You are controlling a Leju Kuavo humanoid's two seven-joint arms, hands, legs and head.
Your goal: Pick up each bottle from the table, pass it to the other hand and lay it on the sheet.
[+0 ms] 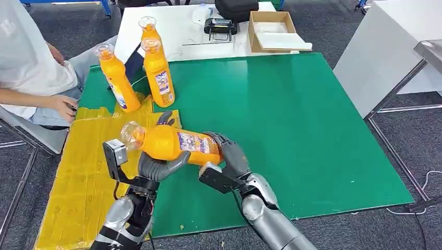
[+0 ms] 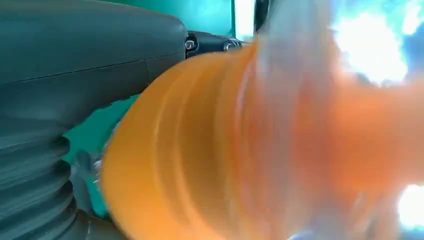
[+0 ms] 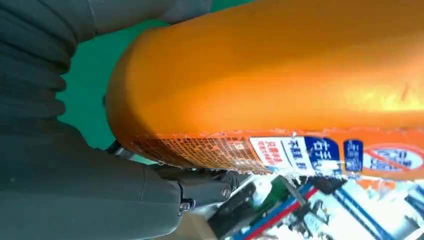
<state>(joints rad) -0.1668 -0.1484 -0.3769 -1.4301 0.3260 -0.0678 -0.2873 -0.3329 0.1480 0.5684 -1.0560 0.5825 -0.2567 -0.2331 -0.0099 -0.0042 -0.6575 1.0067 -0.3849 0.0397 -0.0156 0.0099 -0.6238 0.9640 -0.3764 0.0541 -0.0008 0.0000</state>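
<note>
An orange bottle (image 1: 172, 143) with a printed label lies level in the air over the edge where the yellow sheet (image 1: 73, 177) meets the green mat (image 1: 292, 120). My left hand (image 1: 159, 165) is open around its upper body from below, near the clear cap. At the other end, my right hand (image 1: 230, 153) grips the base. In the left wrist view the bottle (image 2: 225, 150) is blurred against my left hand (image 2: 75, 60). The right wrist view has the bottle (image 3: 280, 75) lying across my right hand (image 3: 60, 175).
Three more orange bottles stand at the mat's far left: one (image 1: 119, 78) by the sheet, one (image 1: 159, 73) beside it, one (image 1: 148, 28) behind. A seated person (image 1: 31, 67) rests a hand near the sheet. A cardboard box (image 1: 273, 31) sits on the white table.
</note>
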